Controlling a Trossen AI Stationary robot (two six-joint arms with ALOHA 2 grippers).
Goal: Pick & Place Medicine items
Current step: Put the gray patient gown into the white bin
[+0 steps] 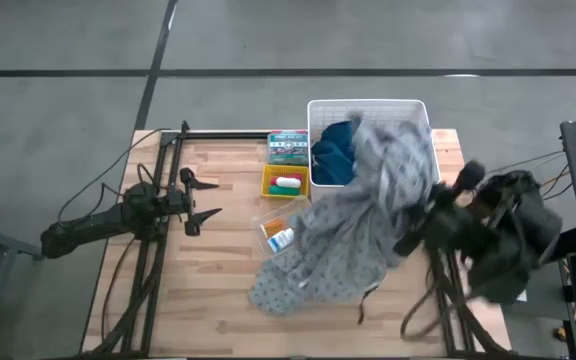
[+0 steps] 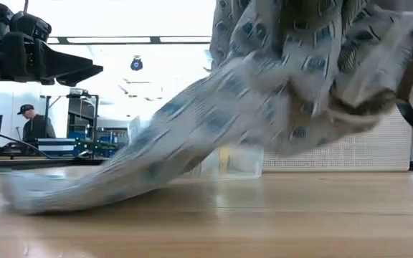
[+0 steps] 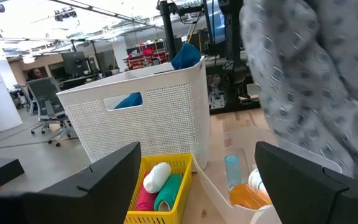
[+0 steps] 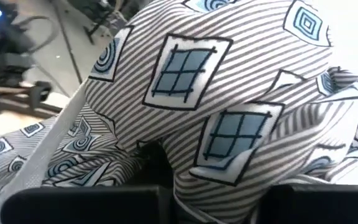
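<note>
The right gripper (image 1: 420,222) sits at about 3 o'clock of the table (image 1: 208,310), clenched on the grey cloth (image 1: 368,220); its wrist view is filled with the striped, patterned fabric bunched between its fingers. The cloth hangs from the gripper, drapes over the white basket (image 1: 368,108) at 12 o'clock and trails down to the table toward 6 o'clock, where the low view shows its tail resting on the wood. A blue cloth (image 1: 336,150) lies in the basket.

The left gripper (image 1: 204,197) waits at 9 o'clock, its fingers spread wide and holding nothing.

The medicine items stay near the table's middle, just left of the cloth: white, red and green tubes (image 3: 157,186) in a yellow bin (image 1: 284,182), and an orange pack (image 3: 248,196) with a white-and-blue bottle (image 1: 282,239) in a clear tray (image 1: 268,222) at 6 o'clock of the bin. A green box (image 1: 288,147) lies at 12 o'clock of the bin, touching the basket.
</note>
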